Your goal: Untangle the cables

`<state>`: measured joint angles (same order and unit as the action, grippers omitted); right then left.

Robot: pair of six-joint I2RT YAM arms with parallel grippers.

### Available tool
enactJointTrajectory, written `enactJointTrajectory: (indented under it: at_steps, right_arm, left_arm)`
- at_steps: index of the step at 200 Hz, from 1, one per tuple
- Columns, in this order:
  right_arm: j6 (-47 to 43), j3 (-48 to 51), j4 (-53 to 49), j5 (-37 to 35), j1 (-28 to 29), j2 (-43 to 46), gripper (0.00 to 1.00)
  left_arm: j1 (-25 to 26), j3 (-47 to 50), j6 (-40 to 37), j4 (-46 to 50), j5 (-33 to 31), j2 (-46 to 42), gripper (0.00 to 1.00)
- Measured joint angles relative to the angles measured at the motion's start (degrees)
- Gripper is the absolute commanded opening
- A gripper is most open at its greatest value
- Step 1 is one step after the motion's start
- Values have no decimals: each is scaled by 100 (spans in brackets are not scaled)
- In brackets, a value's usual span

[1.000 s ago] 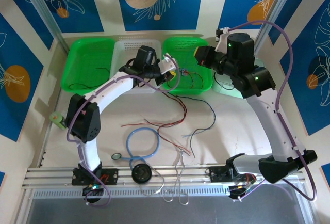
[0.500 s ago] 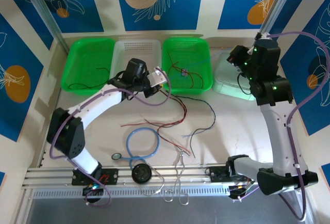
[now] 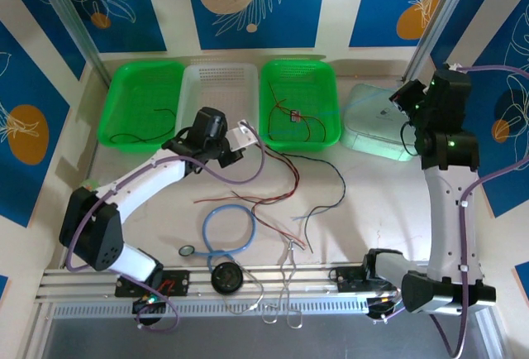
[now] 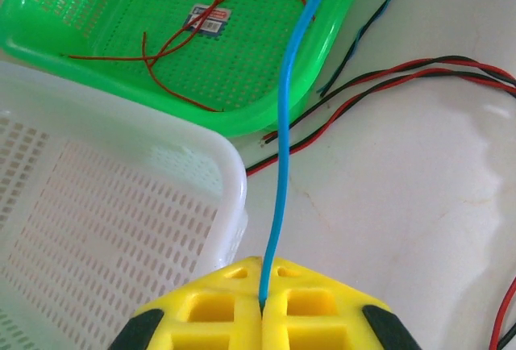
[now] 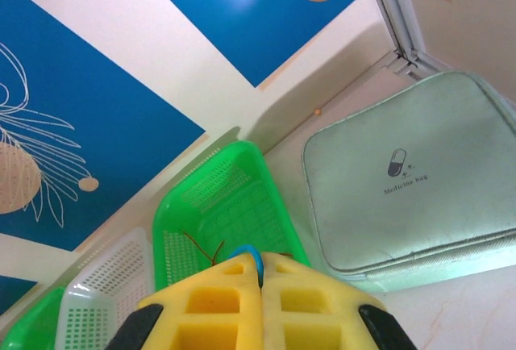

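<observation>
My left gripper [image 4: 262, 302] is shut on a thin blue cable [image 4: 282, 124] that runs taut away from its jaws, over the corner of the green basket [image 4: 322, 68]. My right gripper [image 5: 261, 273] is shut on the same blue cable [image 5: 248, 252], held high above the table. From above, the left gripper [image 3: 240, 136] hangs by the white basket [image 3: 216, 78] and the right gripper [image 3: 405, 98] is over the medicine bag [image 3: 376, 131]. A tangle of red and black cables [image 3: 281, 193] lies mid-table. A red cable [image 3: 293, 119] lies in the green basket.
A light-blue tube loop [image 3: 229, 228], a small ring [image 3: 188, 251] and a black round part [image 3: 224, 277] lie near the front rail. The left green basket [image 3: 140, 98] holds a black wire. Red and black wires [image 4: 403, 72] pass just beyond the left gripper.
The right arm swung right, from over the green basket to over the medicine bag. The left gripper drew back left and toward me. It closed, and the right gripper stayed shut.
</observation>
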<state>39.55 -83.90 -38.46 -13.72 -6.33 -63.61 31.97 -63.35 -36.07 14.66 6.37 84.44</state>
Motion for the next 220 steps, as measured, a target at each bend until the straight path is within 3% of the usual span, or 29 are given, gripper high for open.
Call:
enactJointTrajectory:
  at_steps: [29,86,92,98,108,116,135,175,220]
  right_arm:
    - [103,37,162,514,247,-63,0]
    - [310,-289,817,881,2024,-1311,0]
    - [341,-422,874,909,2164,-1543,0]
    - [363,-592,929,938,2293,-1805,0]
    - [407,-942,1043,979,2481,-2269,0]
    - [428,-1241,1130,1043,2610,-2647,0]
    - [485,-2052,1196,1200,2830,-3501,0]
    - [507,-4017,957,1615,3174,-5276,0]
    - [483,-6334,76,2000,3508,-7132,0]
  left_arm:
    - [-87,-315,310,232,-415,13,0]
    - [-796,-2581,1478,1040,-688,1010,0]
    - [-890,-2763,1569,1106,-688,1156,11]
    - [-977,-2918,1657,1158,-704,1305,29]
    - [-1115,-3143,1794,1231,-754,1567,48]
    - [-1226,-3270,1917,1285,-772,1770,69]
    - [-1458,-3383,2186,1408,-686,2146,97]
    - [-1685,-3344,2859,1580,-555,2168,100]
    - [-1738,-2599,3171,1598,-553,1298,100]
